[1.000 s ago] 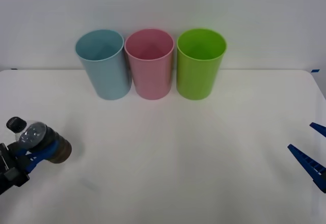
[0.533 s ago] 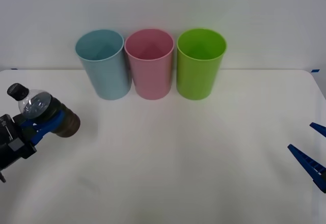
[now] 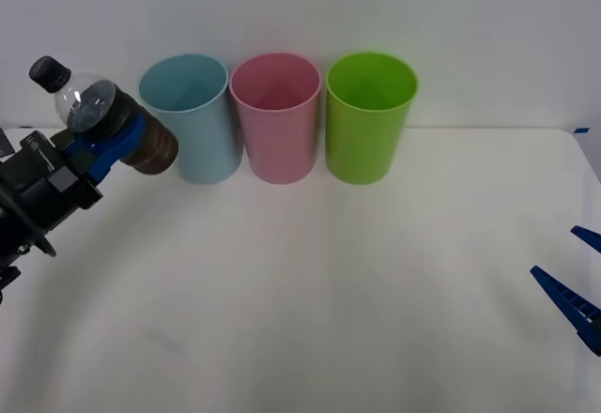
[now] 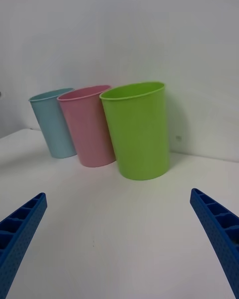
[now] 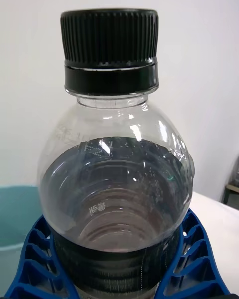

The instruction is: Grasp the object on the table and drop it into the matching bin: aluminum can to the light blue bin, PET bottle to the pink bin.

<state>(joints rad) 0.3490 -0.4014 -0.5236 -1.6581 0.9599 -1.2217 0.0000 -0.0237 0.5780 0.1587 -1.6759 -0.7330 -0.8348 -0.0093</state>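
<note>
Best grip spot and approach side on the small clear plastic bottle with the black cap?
The ribbed body at the dark label band, pinched from both sides across its round girth. That is where the left gripper now clamps the small clear plastic bottle, tilted, cap clear. The neck tapers, so it is poorer.

White table (image 3: 310,291) with three bins (image 3: 277,117)

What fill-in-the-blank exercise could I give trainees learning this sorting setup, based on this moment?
1. The left claw is shut on the ____, held above the table.
2. The pink bin stands between the light blue bin and the ____ bin.
3. The right claw is ____ and empty.
4. The bottle's cap is ____.

Answers: PET bottle; green; open; black
</note>
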